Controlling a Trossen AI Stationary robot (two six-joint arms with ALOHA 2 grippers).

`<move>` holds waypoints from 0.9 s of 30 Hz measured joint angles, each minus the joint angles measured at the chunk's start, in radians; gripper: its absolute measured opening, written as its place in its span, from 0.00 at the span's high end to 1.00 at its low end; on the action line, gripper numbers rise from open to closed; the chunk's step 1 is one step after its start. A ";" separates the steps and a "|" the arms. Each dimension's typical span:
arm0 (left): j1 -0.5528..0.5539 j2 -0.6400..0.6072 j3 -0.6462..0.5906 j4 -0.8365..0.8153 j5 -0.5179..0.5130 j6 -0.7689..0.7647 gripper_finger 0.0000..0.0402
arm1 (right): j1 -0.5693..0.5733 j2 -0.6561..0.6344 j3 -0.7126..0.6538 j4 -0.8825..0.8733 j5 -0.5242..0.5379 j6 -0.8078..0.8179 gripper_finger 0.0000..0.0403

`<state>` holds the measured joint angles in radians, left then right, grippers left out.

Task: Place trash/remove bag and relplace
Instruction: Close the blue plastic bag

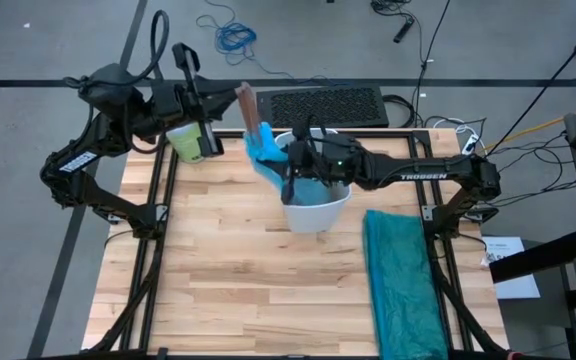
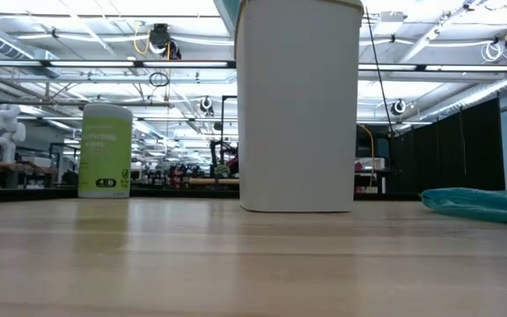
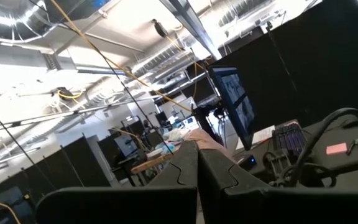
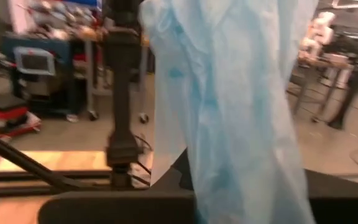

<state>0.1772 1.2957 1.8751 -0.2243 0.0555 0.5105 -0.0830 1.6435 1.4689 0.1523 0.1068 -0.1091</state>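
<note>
Close under the right pincer (image 1: 290, 160), which is pressed together on the bag (image 4: 229, 112), the light-blue film hangs out over the rim of the white wastebasket (image 1: 318, 210), so I judge the removal is only begun. The teal bag (image 1: 403, 280) beside the basket lies unused on the tabletop (image 1: 228, 260). Farther away, the left pincer (image 1: 206, 125) is pressed together, raised beside the green bottle (image 1: 185, 143); no trash is visible.

Surface: a light wooden table (image 1: 228, 270) of butcher-block planks, edged by a black metal frame.
Centre, toward the back: a white wastebasket (image 1: 317, 212) stands upright on the wood.
Back left: a green bottle (image 1: 185, 143) with a white cap stands upright, well apart from the wastebasket.
Right side: a teal-green plastic bag (image 1: 402, 280) lies flat, stretching toward the front edge.
</note>
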 joint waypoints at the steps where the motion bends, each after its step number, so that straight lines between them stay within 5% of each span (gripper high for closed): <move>1: 0.000 0.000 0.000 -0.003 0.000 0.000 1.00 | -0.002 0.000 0.000 -0.011 0.016 -0.004 1.00; 10: 0.001 -0.005 -0.001 -0.011 -0.008 0.000 1.00 | -0.004 -0.030 0.000 -0.069 -0.006 -0.015 0.94; 17: 0.000 -0.006 -0.001 -0.015 -0.008 0.000 1.00 | -0.015 -0.122 0.000 -0.162 -0.017 0.007 0.67; 23: 0.000 -0.006 0.000 -0.020 -0.008 0.000 1.00 | -0.029 -0.147 0.000 -0.218 -0.231 0.054 0.42; 27: 0.000 -0.006 0.000 -0.020 -0.008 0.000 1.00 | -0.028 -0.142 0.000 -0.226 -0.267 0.060 0.32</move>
<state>0.1772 1.2896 1.8748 -0.2447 0.0479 0.5102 -0.1112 1.5011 1.4685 -0.0741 -0.1598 -0.0496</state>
